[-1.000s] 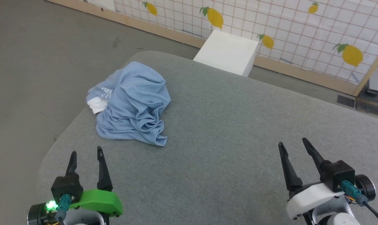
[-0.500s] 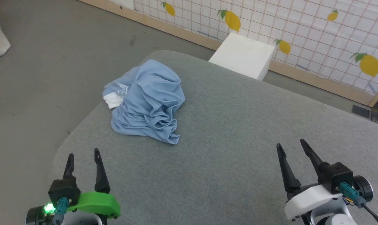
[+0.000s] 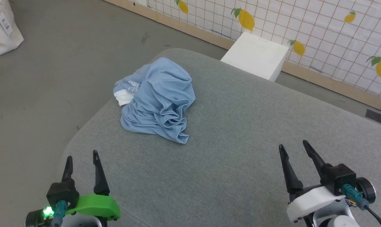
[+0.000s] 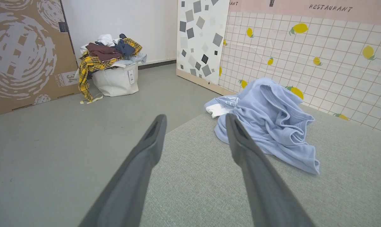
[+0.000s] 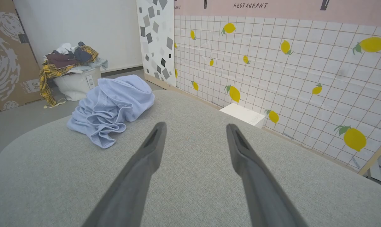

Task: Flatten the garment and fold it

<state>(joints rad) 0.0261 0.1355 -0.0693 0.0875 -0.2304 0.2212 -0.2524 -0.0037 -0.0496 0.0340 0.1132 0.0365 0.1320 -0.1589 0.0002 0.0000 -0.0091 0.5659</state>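
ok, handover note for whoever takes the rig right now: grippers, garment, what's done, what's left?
Grippers: left gripper open and empty, above the near left corner of the grey padded surface; right gripper open and empty, near right.
Things: garment lies in a crumpled heap near the surface's far left edge, with the white part and script logo on its left side. Neither gripper touches it; the left one is closer.
Done: nothing. It is neither flattened nor folded.
Left: grasp it, spread it flat, fold it.
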